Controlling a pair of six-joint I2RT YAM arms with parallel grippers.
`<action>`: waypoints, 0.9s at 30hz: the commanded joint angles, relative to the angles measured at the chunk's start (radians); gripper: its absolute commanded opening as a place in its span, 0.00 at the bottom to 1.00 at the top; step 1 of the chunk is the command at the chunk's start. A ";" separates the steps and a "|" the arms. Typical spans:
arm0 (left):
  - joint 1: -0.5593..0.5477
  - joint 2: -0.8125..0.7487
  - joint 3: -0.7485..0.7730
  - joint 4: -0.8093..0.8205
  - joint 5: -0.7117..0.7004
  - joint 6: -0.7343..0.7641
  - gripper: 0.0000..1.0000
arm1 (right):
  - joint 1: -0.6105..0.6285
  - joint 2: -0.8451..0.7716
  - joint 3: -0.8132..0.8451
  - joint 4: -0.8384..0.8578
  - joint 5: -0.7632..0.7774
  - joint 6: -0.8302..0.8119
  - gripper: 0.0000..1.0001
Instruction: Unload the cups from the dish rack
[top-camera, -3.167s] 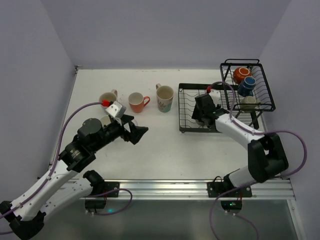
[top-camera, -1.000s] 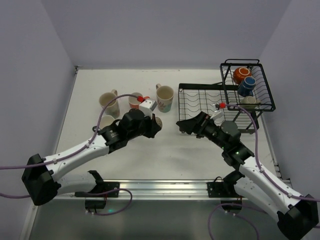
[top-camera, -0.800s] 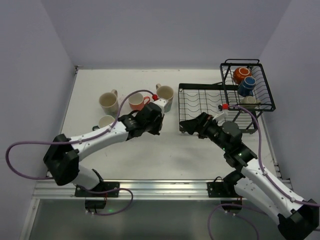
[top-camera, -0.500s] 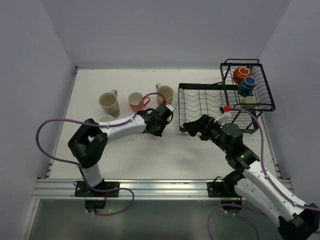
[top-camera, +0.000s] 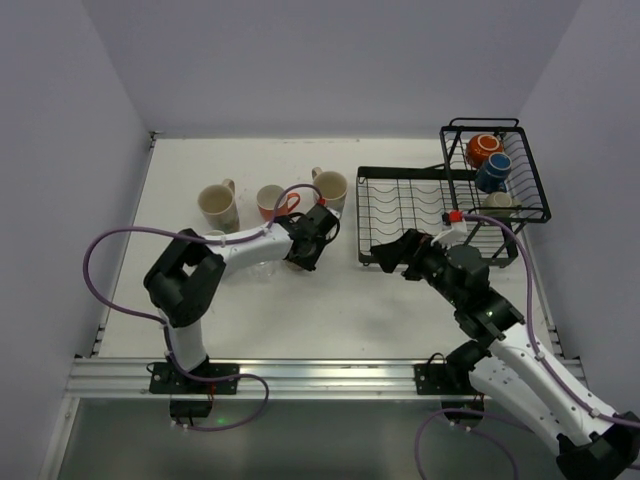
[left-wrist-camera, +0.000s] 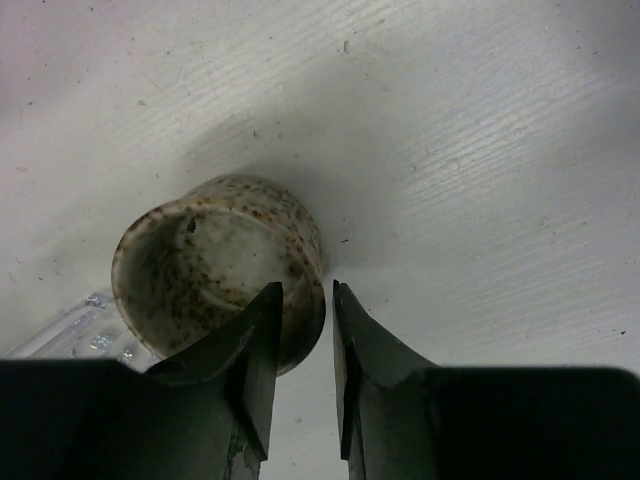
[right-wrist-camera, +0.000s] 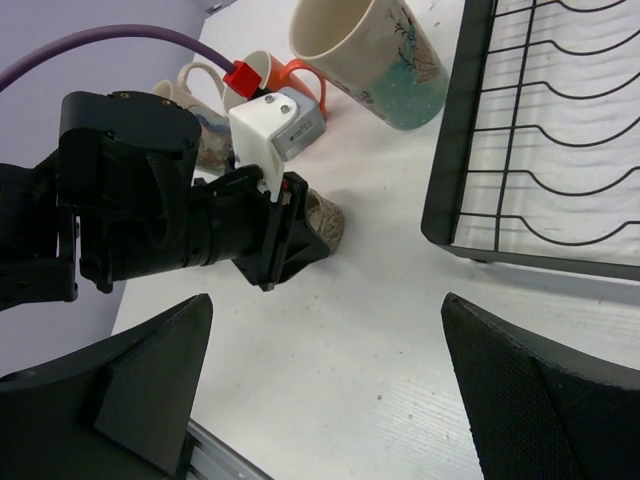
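On the counter (top-camera: 330, 300), near the patterned mug (top-camera: 330, 190) and left of the dish rack (top-camera: 400, 205), a speckled cup (left-wrist-camera: 215, 270) stands upright on its base. The left claw (left-wrist-camera: 308, 300) sits astride its wall, one finger inside the rim and the other outside. The jaws are narrow; whether they press the wall or stand just clear of it I cannot tell.

This looks like the set-down of that cup. To do it well, the jaws should part until both fingers are free of the wall. The claw should then rise straight up, so the inner finger does not catch the rim and tip the cup, with no drift toward the mugs behind. An orange cup (top-camera: 484, 148), a blue cup (top-camera: 493, 170) and a pale cup (top-camera: 498, 203) sit in the raised basket (top-camera: 530, 190), so the task seems unfinished.

The left arm is stretched far out, forearm low over the counter, wrist pitched down onto the cup. The right arm bends forward, and the right claw (right-wrist-camera: 328, 300) is wide and empty. It hovers by the rack's near-left corner, facing the left claw.
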 joint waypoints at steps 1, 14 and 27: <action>0.009 -0.013 0.025 -0.014 -0.009 0.018 0.31 | 0.000 0.007 0.089 -0.051 0.049 -0.059 0.99; 0.006 -0.398 -0.040 0.078 0.024 -0.028 0.68 | -0.007 0.062 0.486 -0.295 0.256 -0.288 0.45; 0.000 -1.122 -0.336 0.147 0.152 0.046 0.73 | -0.403 0.370 0.827 -0.488 0.506 -0.477 0.31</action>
